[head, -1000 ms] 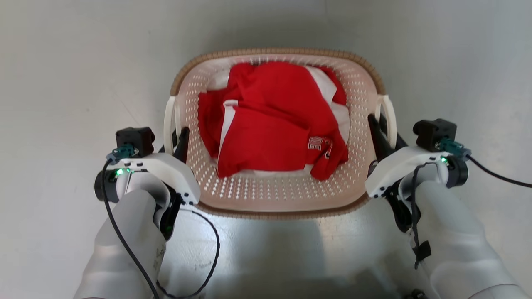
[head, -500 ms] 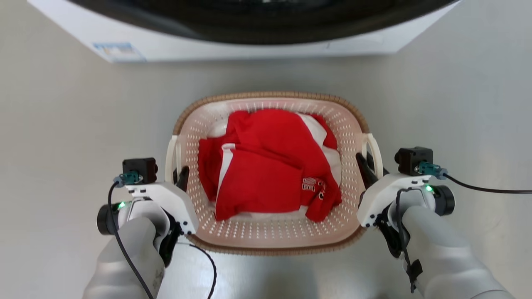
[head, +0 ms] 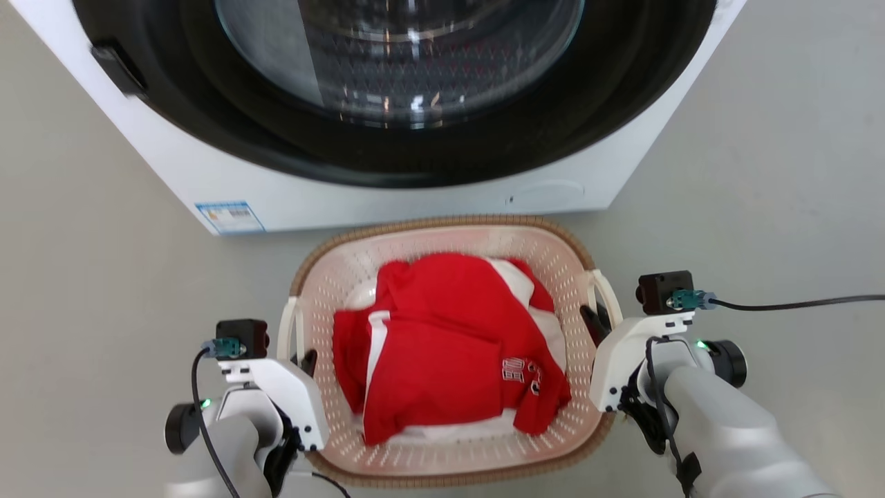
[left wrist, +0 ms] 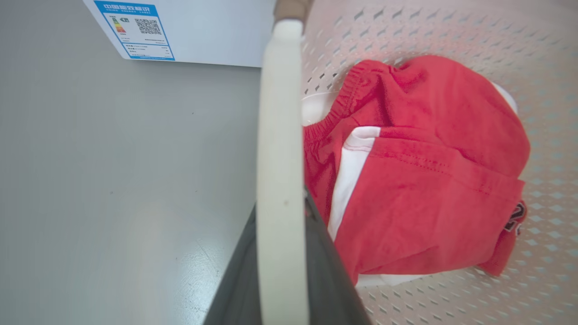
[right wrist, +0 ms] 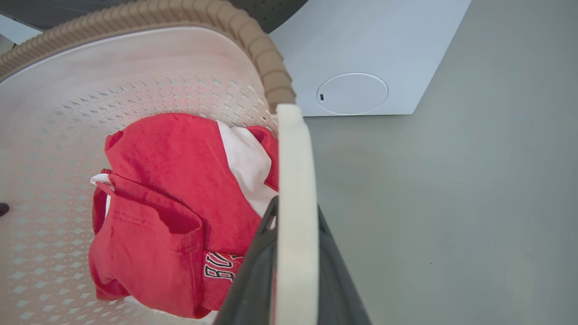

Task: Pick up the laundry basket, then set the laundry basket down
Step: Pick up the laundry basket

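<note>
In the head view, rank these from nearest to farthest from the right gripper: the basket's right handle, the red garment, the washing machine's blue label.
From the right gripper:
1. Right handle of the laundry basket, clamped between its fingers.
2. Red garment, inside the basket, to the gripper's left.
3. Blue label, far left on the washing machine's lower corner.
</note>
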You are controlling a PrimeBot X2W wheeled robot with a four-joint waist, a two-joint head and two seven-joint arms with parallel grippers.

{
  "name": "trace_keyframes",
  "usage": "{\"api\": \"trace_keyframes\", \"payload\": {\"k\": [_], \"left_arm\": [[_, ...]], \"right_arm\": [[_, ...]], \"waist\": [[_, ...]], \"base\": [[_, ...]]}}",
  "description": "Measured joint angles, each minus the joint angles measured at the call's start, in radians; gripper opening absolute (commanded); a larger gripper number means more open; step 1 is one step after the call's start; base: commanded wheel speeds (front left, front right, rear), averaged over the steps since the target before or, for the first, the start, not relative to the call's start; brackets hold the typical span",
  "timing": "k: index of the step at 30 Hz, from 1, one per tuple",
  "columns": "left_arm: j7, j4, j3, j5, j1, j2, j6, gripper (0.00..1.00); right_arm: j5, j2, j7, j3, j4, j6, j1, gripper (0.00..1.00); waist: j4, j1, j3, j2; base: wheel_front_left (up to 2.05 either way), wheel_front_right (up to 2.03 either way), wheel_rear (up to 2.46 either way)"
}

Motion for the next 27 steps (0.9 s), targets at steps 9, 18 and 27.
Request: {"api": "trace_keyframes", "payload": {"k": [9, 18, 27], "left_arm": [[0.103, 0.007, -0.06, -0.072, 0.05, -0.002, 0.0, 0.0], [0.176, 0.008, -0.101, -0.144, 0.102, 0.0, 0.0, 0.0], [0.234, 0.001, -0.144, -0.202, 0.13, 0.007, 0.0, 0.0]], "right_arm": [[0.091, -0.008, 0.119, 0.079, 0.024, 0.0, 0.038, 0.0], [0.165, -0.013, 0.207, 0.139, 0.029, 0.0, 0.085, 0.0], [0.217, -0.016, 0.26, 0.184, 0.032, 0.0, 0.106, 0.0]], "waist": [[0.007, 0.0, -0.132, 0.0], [0.014, 0.0, -0.24, 0.0], [0.016, 0.0, -0.287, 0.0]], "base": [[0.0, 0.0, 0.0], [0.0, 0.0, 0.0], [0.0, 0.0, 0.0]]}}
